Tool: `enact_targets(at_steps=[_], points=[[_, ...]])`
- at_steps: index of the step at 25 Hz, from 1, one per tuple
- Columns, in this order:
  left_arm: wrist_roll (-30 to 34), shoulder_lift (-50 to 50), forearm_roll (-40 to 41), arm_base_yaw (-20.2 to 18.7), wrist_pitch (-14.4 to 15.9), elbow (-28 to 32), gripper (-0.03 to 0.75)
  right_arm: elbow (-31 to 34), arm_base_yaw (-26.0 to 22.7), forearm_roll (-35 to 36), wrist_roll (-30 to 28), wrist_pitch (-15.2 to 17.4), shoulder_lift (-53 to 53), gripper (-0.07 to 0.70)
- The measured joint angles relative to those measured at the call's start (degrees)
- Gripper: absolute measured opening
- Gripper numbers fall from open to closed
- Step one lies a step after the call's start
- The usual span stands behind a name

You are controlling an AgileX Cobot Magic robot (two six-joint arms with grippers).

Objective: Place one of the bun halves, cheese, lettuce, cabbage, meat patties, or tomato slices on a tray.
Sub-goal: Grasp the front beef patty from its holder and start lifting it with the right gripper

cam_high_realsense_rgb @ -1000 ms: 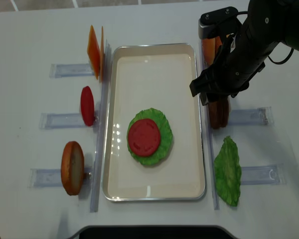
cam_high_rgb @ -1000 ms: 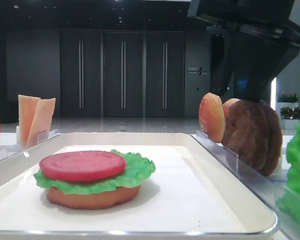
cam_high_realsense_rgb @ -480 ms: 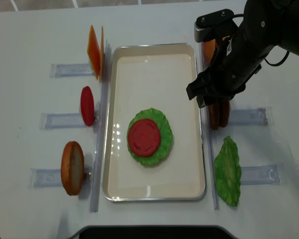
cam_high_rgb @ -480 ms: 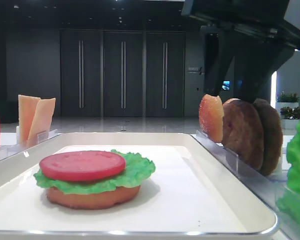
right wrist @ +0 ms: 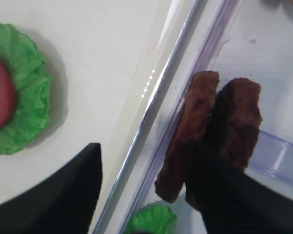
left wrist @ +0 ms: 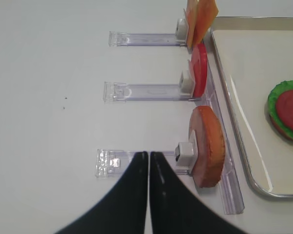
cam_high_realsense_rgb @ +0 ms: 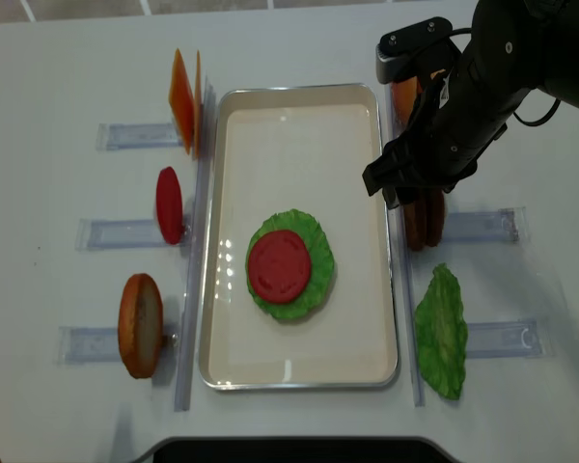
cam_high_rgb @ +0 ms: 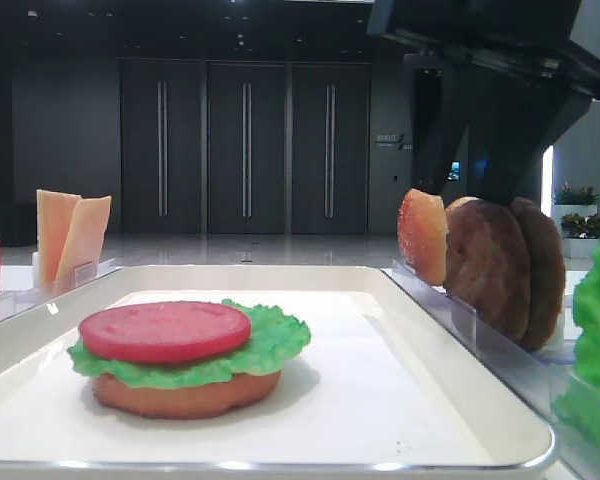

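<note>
Nearest the low front camera, the large cream-white rectangular tray [cam_high_realsense_rgb: 299, 125] holds a stack: an orange-tan bun half [cam_high_rgb: 185, 392] at the bottom, a ruffled bright green lettuce leaf [cam_high_realsense_rgb: 314, 253] on it, and a smooth red tomato slice [cam_high_realsense_rgb: 280, 265] on top. A second green lettuce leaf [cam_high_realsense_rgb: 441, 333] stands in a clear plastic holder [cam_high_realsense_rgb: 507, 339] just right of the tray.

My right gripper [cam_high_realsense_rgb: 405, 183] hangs over the tray's right rim, its black fingers [right wrist: 63, 195] spread wide and holding nothing. One finger is above the tray edge and the other crosses in front of the two thick dark reddish-brown meat patties [right wrist: 212, 131], which stand on edge side by side in their holder, touching each other. Whether that finger touches a patty I cannot tell. Beyond the patties another speckled bun half [cam_high_rgb: 423, 236] stands upright.

Left of the tray, my left gripper [left wrist: 149, 195] has its fingers pressed together and empty, near a standing bun half [left wrist: 207, 146]; farther on stand a red tomato disc [left wrist: 199, 76] and pale-orange cheese slices [left wrist: 200, 17].
</note>
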Motion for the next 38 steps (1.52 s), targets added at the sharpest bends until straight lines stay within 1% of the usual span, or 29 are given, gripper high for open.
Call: enact_targets(at_steps=[5, 10, 14, 25, 32, 34, 38], points=[[0.0, 0.0, 0.0, 0.0, 0.0, 0.0, -0.007, 0.4, 0.0, -0.42, -0.47, -0.18, 0.0, 0.411], [0.0, 0.0, 0.0, 0.0, 0.0, 0.0, -0.007, 1.95, 0.0, -0.42, -0.78, -1.95, -0.05, 0.414], [0.0, 0.0, 0.0, 0.0, 0.0, 0.0, -0.007, 3.13, 0.18, -0.42, -0.78, -2.05, 0.1, 0.414], [0.0, 0.0, 0.0, 0.0, 0.0, 0.0, -0.007, 3.9, 0.18, -0.36, 0.0, -3.72, 0.1, 0.414], [0.0, 0.0, 0.0, 0.0, 0.0, 0.0, -0.007, 3.97, 0.18, -0.36, 1.14, -6.53, 0.1, 0.414], [0.0, 0.0, 0.0, 0.0, 0.0, 0.0, -0.007, 3.97, 0.18, -0.36, 1.88, -7.78, 0.1, 0.414], [0.0, 0.0, 0.0, 0.0, 0.0, 0.0, -0.007, 3.97, 0.18, -1.44, 2.82, -8.96, 0.1, 0.414]])
